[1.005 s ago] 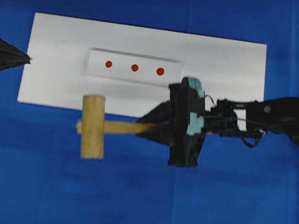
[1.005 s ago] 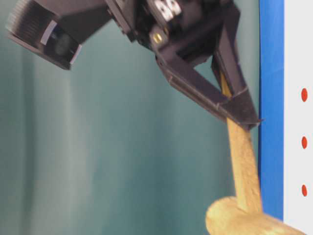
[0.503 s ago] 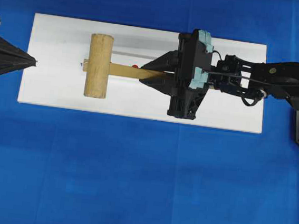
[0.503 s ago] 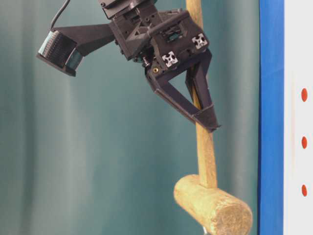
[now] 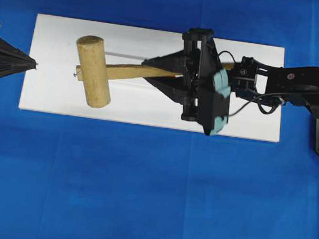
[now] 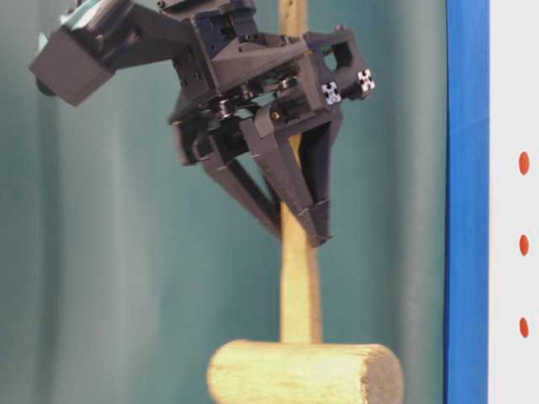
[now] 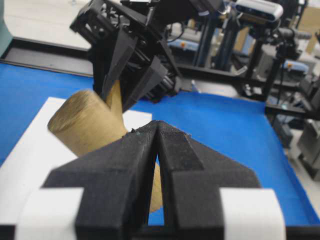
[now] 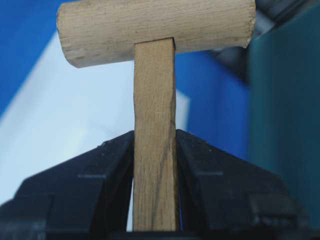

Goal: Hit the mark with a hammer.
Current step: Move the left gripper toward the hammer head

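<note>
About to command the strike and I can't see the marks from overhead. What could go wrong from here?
1. The hammer handle and right gripper hide the marks overhead, so aim is uncertain; the table-level view shows red marks on the white board.
2. The right gripper pinches only the flat handle, well back from the head; impact could twist or slip it.
3. The shut left gripper sits near the head.

Overhead: hammer (image 5: 99, 71) and right gripper (image 5: 167, 73) cover marks entirely; strip under them barely shows. Left gripper (image 5: 29, 62) cut by left edge. Table-level: hammer head (image 6: 305, 371) cut by bottom edge, handle top runs off upper edge, board (image 6: 514, 202) cut at right. Right wrist: handle base hidden between fingers (image 8: 90, 185). Left wrist: head partly behind fingers (image 7: 125, 165).
</note>
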